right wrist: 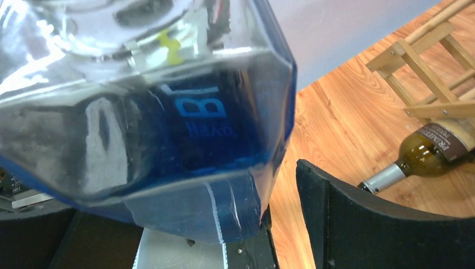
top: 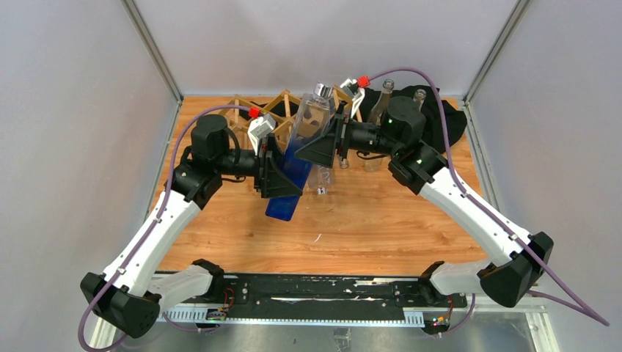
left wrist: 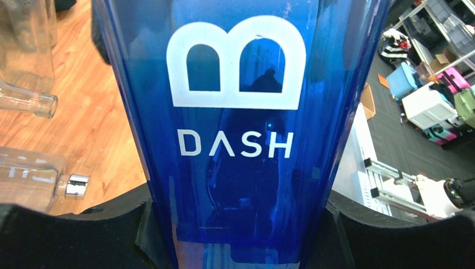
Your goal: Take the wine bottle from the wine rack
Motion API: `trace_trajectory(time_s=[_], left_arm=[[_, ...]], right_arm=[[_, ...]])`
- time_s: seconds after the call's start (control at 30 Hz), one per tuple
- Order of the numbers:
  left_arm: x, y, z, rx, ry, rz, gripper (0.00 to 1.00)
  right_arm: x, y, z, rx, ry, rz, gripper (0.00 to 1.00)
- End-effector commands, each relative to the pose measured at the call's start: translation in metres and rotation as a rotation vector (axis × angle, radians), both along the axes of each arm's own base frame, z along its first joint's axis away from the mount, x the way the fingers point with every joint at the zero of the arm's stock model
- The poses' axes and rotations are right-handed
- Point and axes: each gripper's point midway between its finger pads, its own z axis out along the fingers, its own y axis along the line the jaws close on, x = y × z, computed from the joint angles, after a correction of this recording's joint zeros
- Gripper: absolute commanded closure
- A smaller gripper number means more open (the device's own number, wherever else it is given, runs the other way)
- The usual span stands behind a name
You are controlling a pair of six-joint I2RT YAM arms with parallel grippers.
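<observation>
A tall bottle [top: 287, 204], blue at the base and clear toward its silver cap, hangs tilted above the table in front of the light wooden lattice wine rack [top: 273, 108]. My left gripper [top: 279, 174] is shut on its blue lower half; in the left wrist view both pads press the blue body [left wrist: 238, 140] marked "B DASH", with the gripper [left wrist: 238, 230] at the bottom edge. My right gripper [top: 320, 144] straddles the upper part; in the right wrist view the bottle [right wrist: 168, 112] sits between its jaws [right wrist: 215, 230], with a gap to the right finger [right wrist: 364, 224].
A brown wine bottle [right wrist: 434, 150] lies at the foot of the rack [right wrist: 425, 67]. Clear bottles stand in front of a black cloth [top: 447, 121] at the back right. Other clear bottles lie on the wood [left wrist: 31, 179], [left wrist: 28, 101]. Grey walls enclose three sides.
</observation>
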Motion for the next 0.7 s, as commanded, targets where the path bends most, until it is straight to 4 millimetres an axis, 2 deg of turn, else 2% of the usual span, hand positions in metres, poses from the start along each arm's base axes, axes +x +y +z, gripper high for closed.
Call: trace_trajectory(time_s=[0.0, 0.07, 0.1, 0.13, 0.17, 0.23, 0.27, 0.3, 0.33, 0.5, 0.67], left_arm=[[-0.024, 0.006, 0.04, -0.083, -0.157, -0.085, 1.0], [-0.027, 0.007, 0.039, -0.076, -0.154, -0.092, 1.0], [-0.027, 0.007, 0.038, -0.071, -0.154, -0.092, 0.99], [-0.028, 0.008, 0.037, -0.065, -0.155, -0.092, 0.91], [-0.027, 0.009, 0.035, -0.054, -0.154, -0.087, 0.73], [-0.023, 0.011, 0.028, -0.013, -0.156, -0.057, 0.28], [-0.02, 0.013, 0.023, 0.017, -0.169, -0.039, 0.14], [-0.017, 0.015, 0.019, 0.051, -0.189, -0.018, 0.05], [-0.012, 0.018, 0.015, 0.09, -0.213, 0.007, 0.01], [0.027, 0.038, -0.001, 0.288, -0.289, 0.185, 0.0], [0.066, 0.066, 0.002, 0.412, -0.355, 0.404, 0.0]], right_arm=[[-0.005, 0.008, 0.031, 0.1, -0.103, 0.027, 0.03], [-0.006, 0.008, 0.033, 0.115, -0.117, 0.035, 0.15], [-0.008, 0.008, 0.035, 0.12, -0.121, 0.051, 0.26], [-0.009, 0.009, 0.035, 0.122, -0.123, 0.061, 0.4], [-0.011, 0.009, 0.035, 0.12, -0.124, 0.069, 0.55], [-0.011, 0.007, 0.033, 0.107, -0.136, 0.063, 0.88], [-0.01, 0.004, 0.029, 0.083, -0.137, 0.046, 0.99], [-0.009, 0.001, 0.026, 0.063, -0.146, 0.02, 1.0], [-0.007, -0.003, 0.023, 0.043, -0.162, -0.005, 1.0], [0.001, -0.038, 0.01, -0.044, -0.225, -0.158, 1.0], [0.018, -0.08, -0.029, -0.203, -0.213, -0.336, 1.0]])
